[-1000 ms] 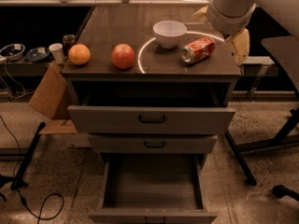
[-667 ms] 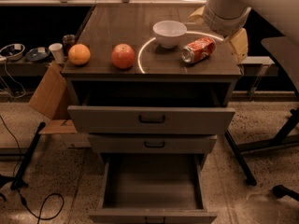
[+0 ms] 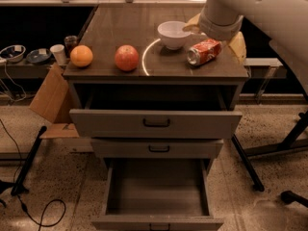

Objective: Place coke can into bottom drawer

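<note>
The coke can lies on its side on the cabinet top, right of the white bowl, its silver top facing front-left. My gripper hangs just above and behind the can, mostly hidden by my white wrist. Its cream fingers show on either side of the wrist, spread apart, holding nothing. The bottom drawer is pulled far out below, a deep grey box with nothing in it.
A red apple and an orange sit on the left of the cabinet top. The top drawer is pulled partly out, the middle drawer slightly. A cardboard piece leans at the left; cables lie on the floor.
My arm and gripper have shifted a little to the left, closer over the can. The can, fruit and drawers have not moved.
</note>
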`<state>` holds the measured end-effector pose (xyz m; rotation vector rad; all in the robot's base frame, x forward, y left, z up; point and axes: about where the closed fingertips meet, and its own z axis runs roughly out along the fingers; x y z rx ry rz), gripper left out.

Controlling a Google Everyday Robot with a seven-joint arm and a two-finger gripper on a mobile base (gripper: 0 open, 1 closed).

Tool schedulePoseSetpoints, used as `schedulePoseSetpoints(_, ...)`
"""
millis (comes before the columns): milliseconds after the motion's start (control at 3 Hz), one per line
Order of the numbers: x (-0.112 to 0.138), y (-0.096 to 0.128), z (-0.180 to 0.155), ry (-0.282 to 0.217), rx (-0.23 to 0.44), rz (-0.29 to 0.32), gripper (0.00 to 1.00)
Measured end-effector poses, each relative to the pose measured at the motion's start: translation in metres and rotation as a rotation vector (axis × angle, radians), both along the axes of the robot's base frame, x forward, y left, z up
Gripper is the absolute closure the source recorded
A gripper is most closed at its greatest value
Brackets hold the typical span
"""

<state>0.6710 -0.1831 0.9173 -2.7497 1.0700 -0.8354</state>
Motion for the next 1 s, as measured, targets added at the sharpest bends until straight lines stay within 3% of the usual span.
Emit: schedulePoseSetpoints(1000, 0.048, 0.005, -0.051, 0.091, -0.096, 0.068, 0.00)
